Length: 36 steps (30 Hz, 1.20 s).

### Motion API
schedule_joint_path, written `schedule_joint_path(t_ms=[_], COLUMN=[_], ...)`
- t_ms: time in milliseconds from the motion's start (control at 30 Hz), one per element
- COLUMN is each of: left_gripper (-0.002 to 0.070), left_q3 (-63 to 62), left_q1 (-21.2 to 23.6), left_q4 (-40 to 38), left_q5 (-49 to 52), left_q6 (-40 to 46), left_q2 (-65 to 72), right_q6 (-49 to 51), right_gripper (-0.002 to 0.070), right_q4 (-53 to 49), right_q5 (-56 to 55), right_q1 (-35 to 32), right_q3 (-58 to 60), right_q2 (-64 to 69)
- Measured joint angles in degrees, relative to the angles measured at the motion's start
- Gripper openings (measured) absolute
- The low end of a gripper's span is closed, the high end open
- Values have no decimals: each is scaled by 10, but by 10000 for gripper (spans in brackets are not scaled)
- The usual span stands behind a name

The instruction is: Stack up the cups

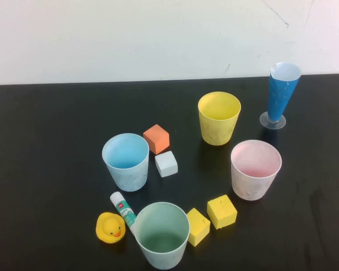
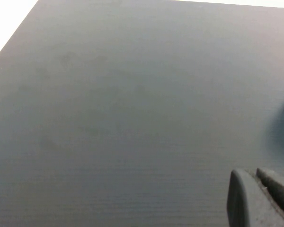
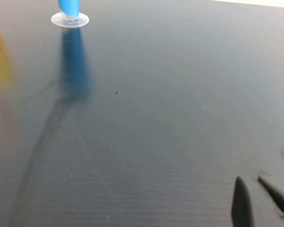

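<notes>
Nearest the robot, at the near edge of the black tabletop (image 1: 45, 147), the pale green cup (image 1: 161, 235) stands upright, mouth up. Just left of it lie a yellow rubber duck (image 1: 110, 227) and a glue stick (image 1: 123, 210), the stick's near end close against the green cup's wall. Just right of it sit two yellow blocks (image 1: 198, 226) (image 1: 221, 211), side by side.

Farther back, the light blue cup (image 1: 126, 161) stands upright left of centre, and the pink cup (image 1: 255, 169) stands upright well to the right. Between them, nearer the blue one, a white block (image 1: 166, 164) rests with an orange block (image 1: 156, 139) just behind it.

Beyond those, the yellow cup (image 1: 218, 118) stands upright, apart from the others — no cup is nested in another. Farthest right, a tall blue cone (image 1: 281, 93) rises from a clear round base.

Neither arm shows in the high view. The left gripper (image 2: 258, 196) hangs over bare tabletop; only a corner of its jaws appears, the tips close together, holding nothing. The right gripper (image 3: 255, 201) sits over bare tabletop too, well short of the cone, its jaws slightly parted and empty.
</notes>
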Motion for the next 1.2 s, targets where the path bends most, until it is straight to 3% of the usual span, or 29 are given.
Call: schedule_joint_path(t_ms=[267,467,700,933,1200], left_gripper=[-1,-2,-2,-2,-1], left_q3=[0,1,1,1,1], left_q1=[0,0,0,0,0], left_q4=[0,1,1,1,-1], left_q5=[-12,-75,-228,-317,-355], left_q6=[0,0,0,13,-31], left_q2=[0,0,0,0,0], right_q6=[0,0,0,-2,-8], right_gripper=[-3,-3,-3,-3,-3], right_q4=[0,0,0,0,25], right_q5=[0,-29,-213,-401,-468], right_q1=[0,0,0,0,0], right_q3=[0,4,6,6,6], right_q2=[0,0,0,0,0])
